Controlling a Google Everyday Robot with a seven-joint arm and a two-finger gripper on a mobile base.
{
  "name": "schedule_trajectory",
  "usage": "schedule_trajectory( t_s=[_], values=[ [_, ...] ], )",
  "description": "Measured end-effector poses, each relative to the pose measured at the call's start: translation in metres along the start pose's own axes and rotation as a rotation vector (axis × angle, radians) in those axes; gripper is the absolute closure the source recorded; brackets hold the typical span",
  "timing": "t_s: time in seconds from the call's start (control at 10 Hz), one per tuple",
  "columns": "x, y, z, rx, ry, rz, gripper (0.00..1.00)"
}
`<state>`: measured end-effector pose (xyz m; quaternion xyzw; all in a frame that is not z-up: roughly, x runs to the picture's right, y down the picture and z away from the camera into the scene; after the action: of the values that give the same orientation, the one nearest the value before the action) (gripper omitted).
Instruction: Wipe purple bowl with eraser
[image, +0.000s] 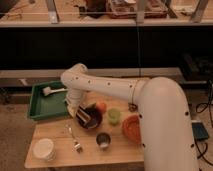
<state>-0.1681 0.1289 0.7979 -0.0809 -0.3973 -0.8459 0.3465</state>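
Fingers of your gripper (81, 115) are clamping the eraser (84, 118), holding it above the purple bowl (96, 123), left of frame centre. You're likely about to wipe; next, sweep it gently around the inside.

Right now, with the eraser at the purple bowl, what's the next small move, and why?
Probably a short sweep of the eraser across the purple bowl toward the green cup. The gripper holds it above the bowl's far-from-cup wall, so most of the interior lies ahead. Keep it short, since the cup stands close beside the bowl.
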Motion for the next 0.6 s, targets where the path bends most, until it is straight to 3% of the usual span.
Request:
schedule_trajectory(
  t_s=[0.3, 0.6],
  values=[
    [-0.020, -0.010, 0.005, 0.010, -0.038, -0.018, 0.95],
    [-0.059, 0.002, -0.009, -0.017, -0.046, 0.018, 0.95]
  ],
)
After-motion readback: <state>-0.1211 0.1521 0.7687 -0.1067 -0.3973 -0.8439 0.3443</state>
